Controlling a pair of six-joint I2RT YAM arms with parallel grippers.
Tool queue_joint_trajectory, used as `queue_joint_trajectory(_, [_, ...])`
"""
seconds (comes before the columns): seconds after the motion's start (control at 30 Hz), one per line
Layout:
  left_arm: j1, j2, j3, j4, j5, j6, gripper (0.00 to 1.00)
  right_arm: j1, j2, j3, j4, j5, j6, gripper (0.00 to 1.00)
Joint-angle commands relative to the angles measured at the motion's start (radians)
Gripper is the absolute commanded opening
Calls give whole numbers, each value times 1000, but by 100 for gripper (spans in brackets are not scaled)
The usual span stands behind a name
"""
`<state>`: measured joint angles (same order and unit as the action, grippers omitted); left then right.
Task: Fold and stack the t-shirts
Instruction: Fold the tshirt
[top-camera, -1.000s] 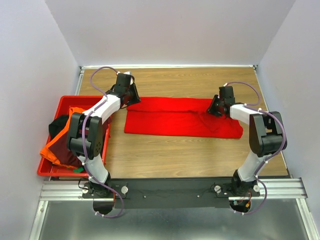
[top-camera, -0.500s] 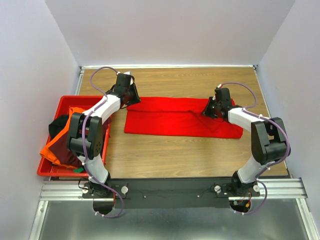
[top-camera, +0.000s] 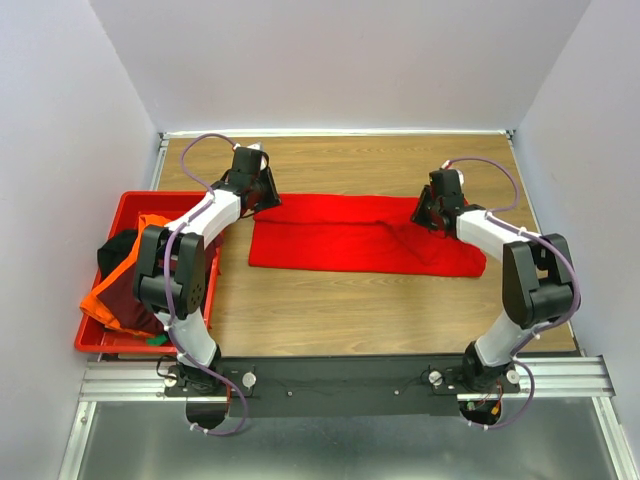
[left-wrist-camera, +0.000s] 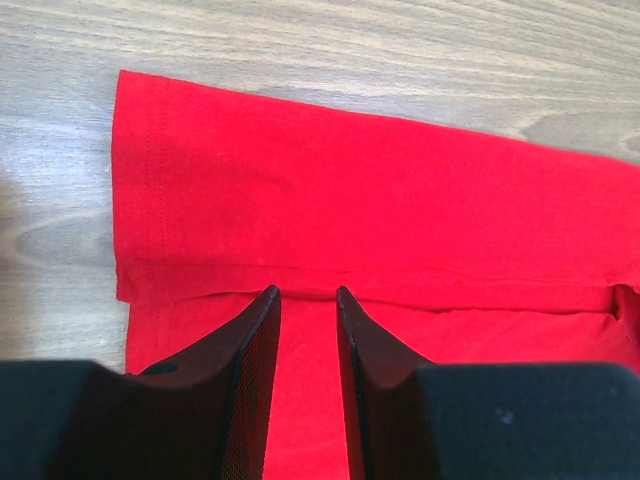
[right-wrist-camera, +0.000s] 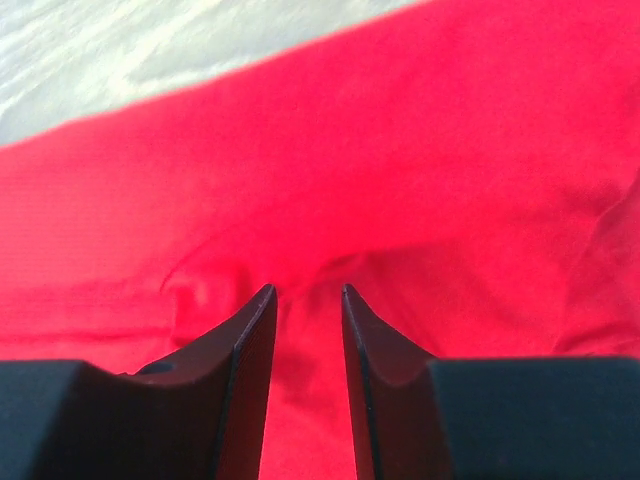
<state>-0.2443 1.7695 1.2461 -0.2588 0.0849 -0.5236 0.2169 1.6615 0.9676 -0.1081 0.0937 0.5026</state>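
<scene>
The bright red t-shirt (top-camera: 350, 240) lies on the wooden table, folded into a long strip; it also shows in the left wrist view (left-wrist-camera: 380, 200) and the right wrist view (right-wrist-camera: 450, 150). My left gripper (top-camera: 262, 196) is at its far left corner, jaws partly open above the cloth at the fold edge (left-wrist-camera: 308, 290). My right gripper (top-camera: 428, 214) is at the far right part, jaws partly open just above bunched red cloth (right-wrist-camera: 304, 290). The orange (top-camera: 103, 300), dark maroon (top-camera: 135, 300) and black (top-camera: 115, 250) t-shirts lie heaped in the crate.
A rigid red plastic crate (top-camera: 130, 197) stands at the table's left edge beside the left arm. Bare wooden table (top-camera: 380, 165) lies beyond the shirt and in front of it. Grey walls close in the far and side edges.
My right gripper rose slightly above the shirt. The left gripper and the shirts in the crate have not moved.
</scene>
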Motion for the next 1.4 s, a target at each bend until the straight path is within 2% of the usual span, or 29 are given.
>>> queue_joint_trajectory(0.0, [-6,-39,-19,13,10,14,37,-22,49,51,-21,81,-24,40])
queue_joint_trajectory(0.23, [-6,-38,-20,16,13,14,36,-24,104,76,-22,98,-36,40])
queue_joint_trajectory(0.63, [-7,-35,-24,18,15,10,37,-24,144,66,-22,31,-21,39])
queue_joint_trajectory(0.67, [-7,-33,-24,20,15,10,37,-22,142,65,-22,28,-19,38])
queue_joint_trajectory(0.77, [-7,-33,-24,20,12,10,36,-22,129,56,-22,11,-9,25])
queue_joint_trajectory(1.03, [-7,-28,-23,20,15,10,36,-22,67,19,-22,-46,-10,3])
queue_joint_trajectory(1.2, [-7,-30,-22,21,15,10,36,-21,18,-6,-22,-87,-4,0])
queue_joint_trajectory(1.37, [-7,-30,-22,21,15,10,36,-21,-37,-46,-22,-202,13,0])
